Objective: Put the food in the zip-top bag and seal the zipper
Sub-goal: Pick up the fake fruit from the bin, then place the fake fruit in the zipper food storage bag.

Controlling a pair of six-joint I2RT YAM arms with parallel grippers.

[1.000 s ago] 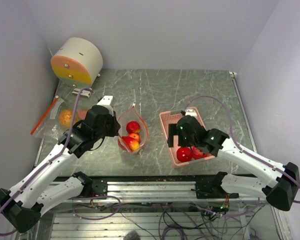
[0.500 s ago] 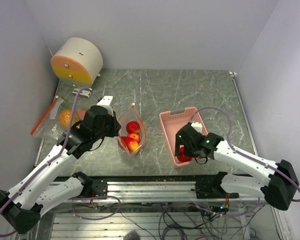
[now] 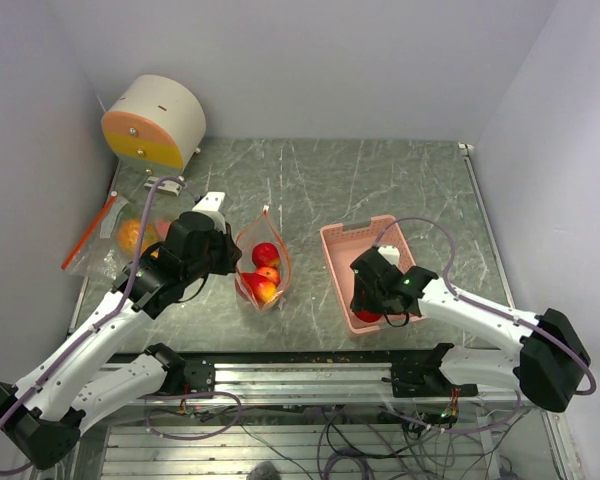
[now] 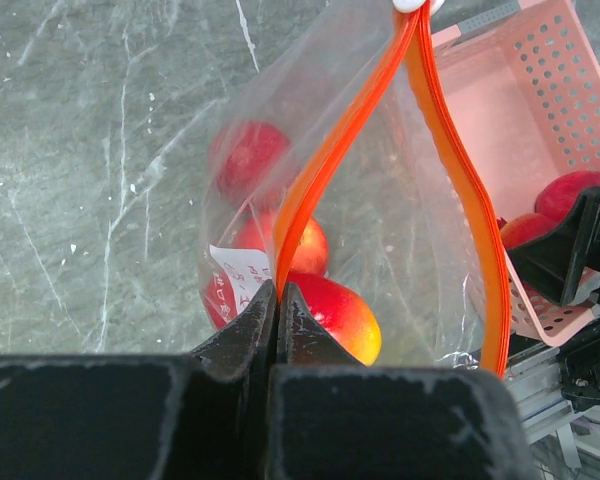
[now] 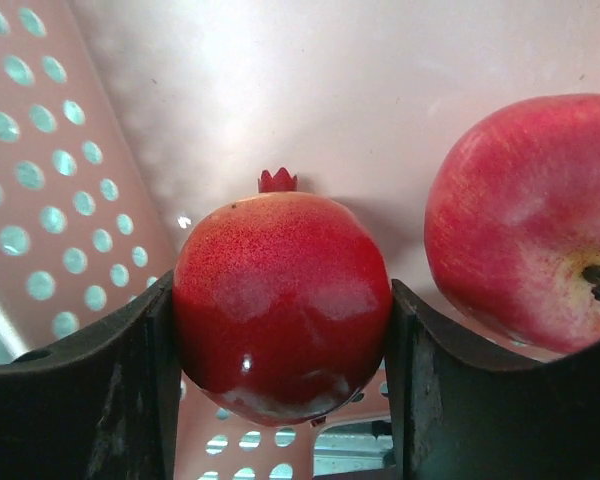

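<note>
At left, left gripper (image 4: 278, 300) clamped shut on orange zipper (image 4: 320, 170) of zip-top bag (image 4: 280, 110) | held upright, mouth agape, red fruits (image 4: 330, 312) inside | pink basket (image 5: 40, 180): pomegranate (image 5: 280, 290) and red apple (image 5: 525, 220) side by side | right gripper (image 5: 282, 300) closed on pomegranate, fingers (image 5: 80, 380) touching both flanks.

From above, our right arm (image 3: 460, 305) covers most of the red fruit (image 3: 367, 316) in the near end of the pink basket (image 3: 358, 240). We cannot read the small label (image 4: 242, 276) on the zip-top bag (image 4: 380, 200).
</note>
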